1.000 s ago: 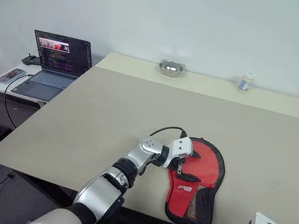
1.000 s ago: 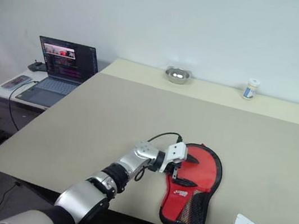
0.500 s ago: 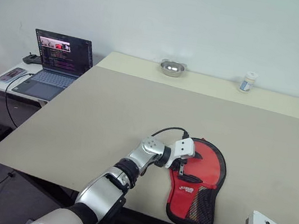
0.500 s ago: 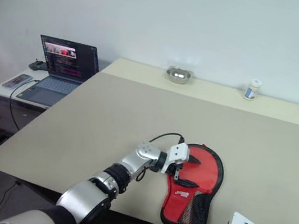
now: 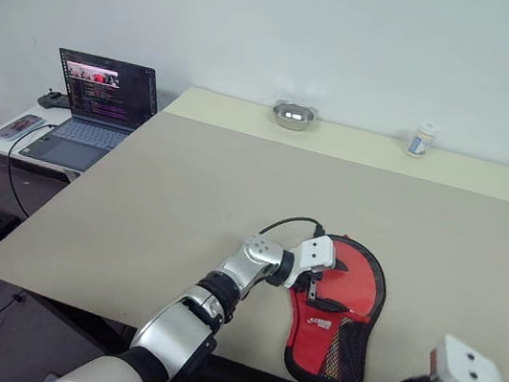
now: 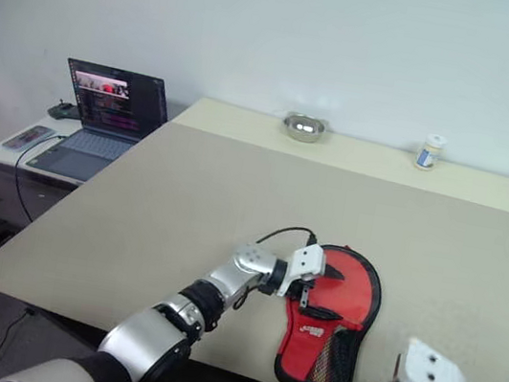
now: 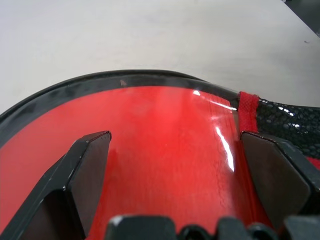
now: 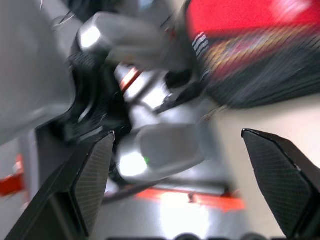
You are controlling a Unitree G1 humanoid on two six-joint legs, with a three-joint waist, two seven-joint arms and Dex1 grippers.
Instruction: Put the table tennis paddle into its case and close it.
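Right wrist view gives me my right gripper (image 8: 180, 190) with its fingers spread wide and nothing between them; from the head camera it hangs off the near right edge of the table (image 5: 177, 189). Just beyond, near that front edge, the case (image 5: 337, 311) lies flat, red side and black mesh pocket up, narrow end toward me. I cannot see the table tennis paddle, so I cannot tell whether it is inside. My left gripper (image 5: 310, 279) sits over the case's left rim, fingers wide apart above the glossy red surface. At the far edge stand a metal bowl (image 5: 292, 116), contents unclear, and a small white jar (image 5: 421, 139).
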